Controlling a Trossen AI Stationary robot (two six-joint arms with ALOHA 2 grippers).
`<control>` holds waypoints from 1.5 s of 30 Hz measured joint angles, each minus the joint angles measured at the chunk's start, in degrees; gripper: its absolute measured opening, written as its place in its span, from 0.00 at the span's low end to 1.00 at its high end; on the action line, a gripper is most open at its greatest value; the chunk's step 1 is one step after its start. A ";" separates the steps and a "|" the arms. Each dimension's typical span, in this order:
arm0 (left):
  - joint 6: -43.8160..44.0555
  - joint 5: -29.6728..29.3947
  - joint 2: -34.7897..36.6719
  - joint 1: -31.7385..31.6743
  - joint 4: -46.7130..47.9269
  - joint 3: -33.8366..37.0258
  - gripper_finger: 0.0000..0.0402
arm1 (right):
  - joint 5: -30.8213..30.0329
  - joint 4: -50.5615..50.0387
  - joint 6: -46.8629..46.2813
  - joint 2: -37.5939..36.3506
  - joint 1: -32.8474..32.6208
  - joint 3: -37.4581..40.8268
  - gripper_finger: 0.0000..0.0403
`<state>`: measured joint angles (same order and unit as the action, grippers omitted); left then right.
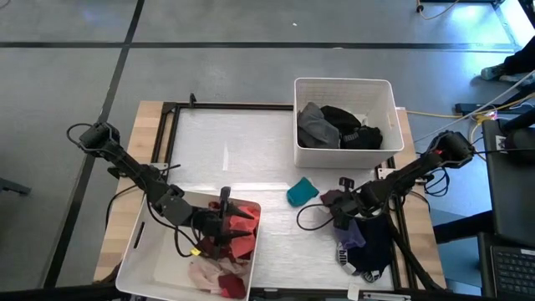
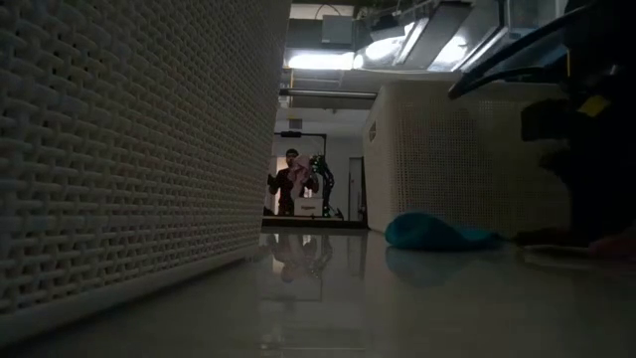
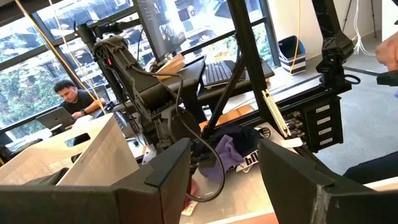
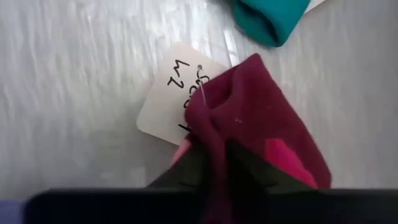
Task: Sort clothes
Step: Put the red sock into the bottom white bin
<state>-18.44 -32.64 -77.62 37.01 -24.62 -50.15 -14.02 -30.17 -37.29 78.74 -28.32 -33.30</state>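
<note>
My right gripper [image 1: 341, 203] is shut on a maroon garment [image 4: 249, 106] low over the table's near right, just right of a teal garment [image 1: 301, 191] that lies flat on the table. A white handwritten tag [image 4: 171, 93] hangs from the maroon garment. My left gripper [image 1: 224, 219] is open and empty above the near-left white bin [image 1: 138, 259], which holds red, maroon and pink clothes [image 1: 230, 251]. In the left wrist view its fingers [image 3: 168, 168] stand wide apart. A heap of purple, black and white clothes [image 1: 366, 244] lies near the right arm. My right gripper pinches a bunched fold of the maroon garment [image 4: 214, 134] between its two fingers [image 4: 186, 171]. The fingers come slanting down from the table's right side. The cloth stands out beyond the fingertips toward the teal garment. Whether it is clear of the table I cannot tell.
A second white bin [image 1: 386, 92] at the far right holds grey and black clothes [image 1: 338, 125]. In the low view the near bin's wall [image 2: 119, 149] fills the left and the teal garment [image 2: 432, 234] lies ahead. A person stands in the room beyond [image 2: 288, 179].
</note>
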 joint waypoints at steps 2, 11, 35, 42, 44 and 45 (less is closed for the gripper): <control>0.02 0.00 0.00 0.00 0.00 0.00 0.45 | 0.06 -0.13 0.62 0.02 0.00 -0.21 0.05; -0.87 -0.02 0.11 0.30 -2.49 0.00 0.45 | -1.76 -4.91 3.74 0.22 -0.22 -9.23 0.05; -1.10 -19.95 6.51 10.55 2.96 -0.04 0.45 | 0.80 41.14 39.18 5.58 1.61 -33.63 0.06; -1.24 -24.29 7.70 10.54 2.50 -0.04 0.45 | 11.35 57.95 39.11 15.58 5.58 -34.54 0.07; -1.01 -24.59 8.55 10.54 2.42 -0.04 0.45 | 12.96 61.35 39.10 18.27 5.99 -35.41 0.07; -1.00 -24.62 8.94 10.54 2.48 -0.04 0.45 | 13.30 63.65 39.09 19.72 6.01 -35.95 0.07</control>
<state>-19.43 -57.26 -68.69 47.55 -22.14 -50.19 -0.72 33.48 1.79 98.46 -22.31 -69.25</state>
